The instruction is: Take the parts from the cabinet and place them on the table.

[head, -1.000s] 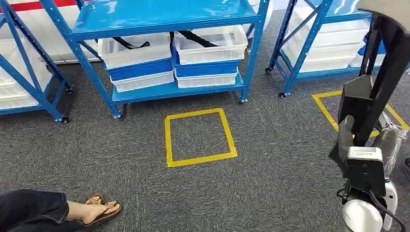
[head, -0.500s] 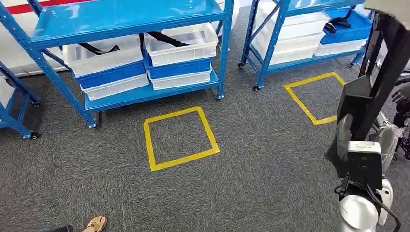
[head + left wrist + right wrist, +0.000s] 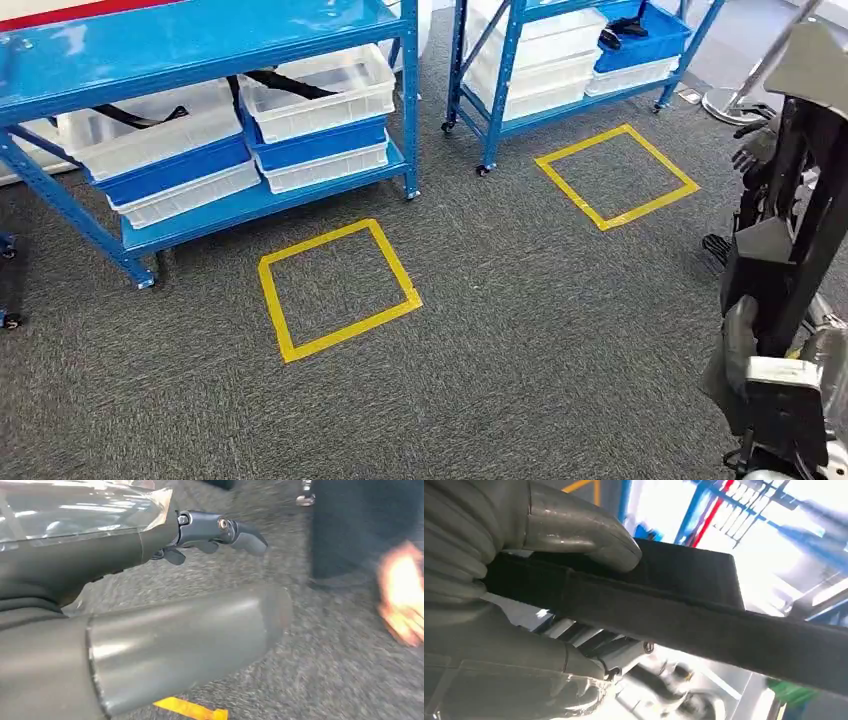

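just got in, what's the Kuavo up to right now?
The right hand grips a long black bar-shaped part, thumb pressed on its top; in the head view that black part stands up at the right edge. The left hand hangs over grey carpet, holding nothing visible. The blue metal shelving with white and blue plastic bins stands ahead, behind yellow tape squares.

Camera panned right; person's foot gone from view.
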You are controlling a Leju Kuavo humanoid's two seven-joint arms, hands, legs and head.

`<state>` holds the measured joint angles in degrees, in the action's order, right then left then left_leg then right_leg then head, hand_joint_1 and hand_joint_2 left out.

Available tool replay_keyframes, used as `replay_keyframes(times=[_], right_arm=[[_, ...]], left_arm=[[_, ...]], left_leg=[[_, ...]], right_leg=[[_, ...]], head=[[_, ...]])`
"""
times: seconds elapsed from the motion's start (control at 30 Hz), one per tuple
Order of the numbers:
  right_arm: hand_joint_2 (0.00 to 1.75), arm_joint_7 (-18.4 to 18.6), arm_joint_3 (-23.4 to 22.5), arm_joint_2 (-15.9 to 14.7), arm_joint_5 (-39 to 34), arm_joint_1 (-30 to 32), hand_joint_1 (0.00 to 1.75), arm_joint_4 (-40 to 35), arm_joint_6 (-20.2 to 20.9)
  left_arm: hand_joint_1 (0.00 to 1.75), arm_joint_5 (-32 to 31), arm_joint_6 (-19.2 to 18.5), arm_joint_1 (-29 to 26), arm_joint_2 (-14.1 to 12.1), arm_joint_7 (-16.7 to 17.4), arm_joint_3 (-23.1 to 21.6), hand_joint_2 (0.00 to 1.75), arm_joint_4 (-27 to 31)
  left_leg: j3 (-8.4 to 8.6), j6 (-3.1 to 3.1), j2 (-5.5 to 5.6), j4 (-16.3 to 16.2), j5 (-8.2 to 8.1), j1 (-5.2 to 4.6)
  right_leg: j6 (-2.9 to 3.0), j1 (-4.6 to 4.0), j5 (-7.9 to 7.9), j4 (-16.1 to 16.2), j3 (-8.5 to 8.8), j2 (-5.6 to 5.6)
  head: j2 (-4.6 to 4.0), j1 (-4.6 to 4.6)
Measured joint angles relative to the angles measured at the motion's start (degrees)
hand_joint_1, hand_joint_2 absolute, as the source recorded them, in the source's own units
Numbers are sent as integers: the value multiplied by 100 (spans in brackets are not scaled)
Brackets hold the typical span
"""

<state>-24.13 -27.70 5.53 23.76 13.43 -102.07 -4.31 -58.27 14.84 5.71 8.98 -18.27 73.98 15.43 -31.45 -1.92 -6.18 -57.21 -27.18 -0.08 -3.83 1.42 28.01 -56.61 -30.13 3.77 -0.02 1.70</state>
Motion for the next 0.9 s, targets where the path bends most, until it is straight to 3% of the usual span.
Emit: replay_keyframes(times=[0.1, 0.13, 0.17, 0.2, 0.23, 0.27, 0.3, 0.37, 0.4, 0.43, 0.47, 0.53, 0.57, 0.6, 0.63, 0.67, 0.73, 0.77, 0.8, 0.83, 0.87, 0.9], right_arm=[[175, -5, -13, 18, 2, 19, 152, -14, 12], [175, -110, -190, 210, 88, 223, 152, -206, 139], [175, -232, -377, 458, 129, 325, 152, -400, 328], [175, -429, -728, 890, 124, 445, 152, -735, 670], [175, -453, -829, 979, 61, 511, 152, -794, 711], [175, -475, -953, 1053, -16, 554, 152, -842, 744], [175, -483, -1056, 1112, -77, 598, 152, -888, 777], [175, -503, -1248, 1206, -177, 650, 152, -980, 842], [175, -512, -1335, 1246, -214, 661, 152, -1013, 871], [175, -529, -1399, 1283, -245, 666, 152, -1023, 906], [175, -538, -1462, 1296, -264, 667, 152, -1036, 931], [175, -560, -1582, 1335, -381, 724, 152, -1065, 962], [175, -575, -1643, 1348, -465, 768, 152, -1089, 962], [175, -582, -1683, 1357, -501, 810, 152, -1104, 962], [175, -586, -1709, 1370, -533, 824, 152, -1117, 962], [175, -586, -1711, 1368, -547, 818, 152, -1120, 964], [175, -586, -1733, 1379, -551, 829, 152, -1122, 964], [175, -586, -1753, 1383, -555, 838, 152, -1122, 964], [175, -586, -1770, 1385, -560, 839, 152, -1122, 964], [175, -584, -1777, 1390, -573, 854, 152, -1122, 956], [175, -579, -1774, 1390, -582, 881, 152, -1122, 938], [175, -579, -1770, 1390, -592, 920, 152, -1124, 912]], left_arm=[[0, -4, 0, -1, -2, -4, -11, 0, 0], [0, -59, -18, 29, 0, -63, -77, 0, 0], [0, -61, -35, 39, 7, -135, -131, 0, 0], [0, -43, -77, 36, 0, -260, -173, 0, 0], [0, -44, -87, 28, -7, -271, -175, 0, 0], [0, -52, -92, 22, -4, -284, -179, 0, 0], [0, -63, -92, 14, -2, -282, -186, 0, 0], [0, -120, -90, 16, -7, -269, -216, 0, 0], [0, -124, -83, 18, -15, -253, -234, 0, 0], [0, -127, -81, 20, -35, -236, -249, 0, 0], [0, -133, -79, 20, -28, -227, -260, 0, -2], [0, -153, -68, 26, -35, -151, -267, 0, -2], [0, -168, -50, 23, -27, -103, -271, 0, -4], [0, -175, -46, 29, -22, -85, -280, 0, -4], [0, -177, -35, 20, -26, -85, -299, 0, -4], [0, -183, -28, 3, -31, -72, -308, 0, -7], [0, -186, -20, -16, -22, -65, -312, 0, -9], [0, -186, -15, -17, -22, -54, -312, 0, -9], [0, -188, -9, -17, -22, -33, -312, 0, -9], [0, -207, 9, -12, -18, 24, -317, 0, -11], [0, -229, 31, -5, -13, 84, -317, 0, -11], [0, -231, 90, -5, -11, 175, -319, 0, -13]], left_leg=[[3, 9, -12, 3, 4, -1], [66, 58, -125, 31, 4, 25], [66, 139, -65, -17, -55, 78], [-453, 214, 609, -1309, -943, 97], [-630, 211, 618, -1732, -1095, 98], [-661, 200, 619, -1838, -1084, 98], [-541, 174, 623, -1635, -920, 98], [-23, 110, 727, -688, -455, 97], [293, 45, 1004, -137, -269, 93], [396, 12, 1236, 84, -313, 66], [383, -1, 1123, 84, -283, 54], [381, -37, 1005, 77, -279, -4], [390, -95, 917, 144, -216, 10], [390, -121, 808, 211, -127, 47], [364, -181, 756, 232, -104, 45], [341, -190, 644, 232, -96, 44], [303, -187, 452, 229, -84, 33], [296, -175, 361, 228, -77, 36], [296, -164, 271, 225, -75, 47], [300, -138, 196, 218, -81, 64], [302, -103, 135, 202, -92, 83], [297, -42, 74, 150, -117, 107]], right_leg=[[13, -1, 1, -7, -7, -20], [78, -28, 3, -17, -54, -127], [176, 74, -51, 10, -24, -245], [290, 54, -127, 6, -105, -448], [309, 39, -145, 4, -132, -515], [294, 28, -156, 3, -145, -589], [288, 26, -175, 3, -154, -673], [257, 22, -203, 3, -156, -822], [230, 35, -221, 3, -158, -895], [205, -1, -231, -10, -176, -932], [180, -16, -248, -6, -198, -992], [107, 23, -293, 22, -275, -1113], [44, -7, -330, 52, -306, -1201], [65, 10, -289, -78, -341, -958], [123, -37, -92, -319, -479, -687], [168, -38, 157, -744, -683, -552], [171, -19, 552, -1655, -1062, -465], [120, -1, 603, -1857, -1111, -447], [52, 31, 549, -1729, -995, -425], [-32, 62, 418, -1354, -740, -384], [-121, 97, 252, -804, -405, -308], [-204, 135, 99, -192, -23, -126]], head=[[0, 2], [0, 2], [0, 0], [0, -7], [0, -7], [0, -7], [0, -6], [2, -7], [0, -7], [0, -7], [0, -2], [0, -7], [0, -4], [2, -9], [0, 24], [2, 85], [0, 81], [2, 81], [2, 83], [0, 81], [0, 83], [0, 83]])
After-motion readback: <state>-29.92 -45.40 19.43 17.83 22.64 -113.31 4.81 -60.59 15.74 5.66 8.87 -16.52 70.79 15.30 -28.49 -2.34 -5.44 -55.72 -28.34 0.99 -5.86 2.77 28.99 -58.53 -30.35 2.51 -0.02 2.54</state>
